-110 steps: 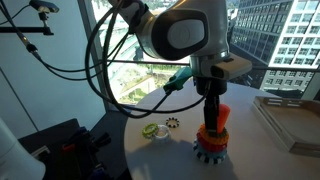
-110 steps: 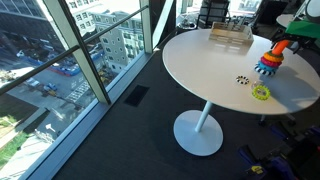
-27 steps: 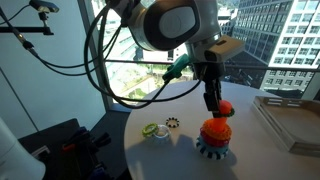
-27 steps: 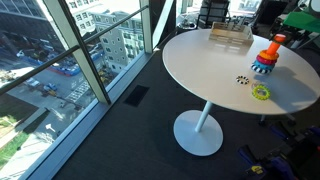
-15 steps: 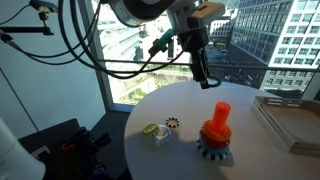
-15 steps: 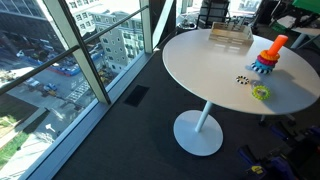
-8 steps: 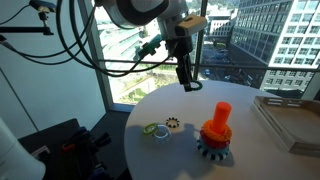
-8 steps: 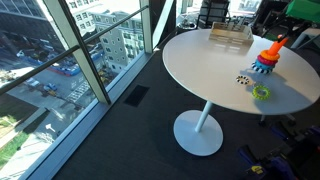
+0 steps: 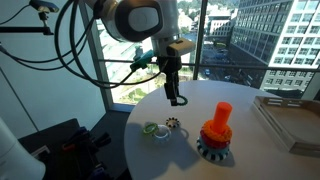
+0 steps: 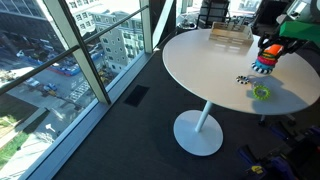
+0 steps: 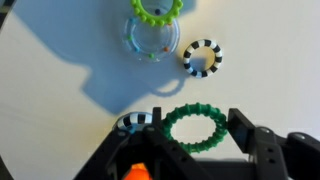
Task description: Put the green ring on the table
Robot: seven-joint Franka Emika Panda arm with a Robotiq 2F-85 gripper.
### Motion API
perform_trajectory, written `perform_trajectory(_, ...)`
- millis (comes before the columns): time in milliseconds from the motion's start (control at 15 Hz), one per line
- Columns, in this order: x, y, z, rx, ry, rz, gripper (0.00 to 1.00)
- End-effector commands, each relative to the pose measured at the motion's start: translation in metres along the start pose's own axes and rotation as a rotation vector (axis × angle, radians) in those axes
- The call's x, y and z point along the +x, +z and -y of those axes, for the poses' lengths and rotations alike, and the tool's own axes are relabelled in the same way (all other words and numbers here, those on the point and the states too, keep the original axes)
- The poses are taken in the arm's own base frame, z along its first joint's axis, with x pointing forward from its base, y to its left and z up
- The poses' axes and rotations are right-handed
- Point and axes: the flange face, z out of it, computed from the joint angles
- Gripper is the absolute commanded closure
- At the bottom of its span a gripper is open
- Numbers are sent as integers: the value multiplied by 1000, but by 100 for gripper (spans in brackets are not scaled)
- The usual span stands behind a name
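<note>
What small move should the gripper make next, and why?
Probably lower straight down until the green ring nearly touches the table, before opening. In an exterior view the gripper hangs above the tabletop. In the wrist view the ring seems to sit in its grip over bare white surface, apart from the striped ring.

A stacking toy (image 9: 214, 142) with an orange cone (image 9: 220, 114) on a blue toothed base is standing upright. A black-and-white striped ring (image 11: 203, 57) is lying flat near a lime toothed ring (image 11: 155, 10), which is touching a clear ring (image 11: 152, 42). A flat tray (image 9: 290, 122) is sitting well apart from them.
</note>
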Motion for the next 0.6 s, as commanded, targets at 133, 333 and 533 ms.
perform_trajectory(133, -23, 32, -2, -67, -53, 2, 58)
perform_trajectory(333, -37, 50, 1, -95, -81, -8, 58)
perform_trajectory(533, -45, 65, 5, -124, -96, -5, 58)
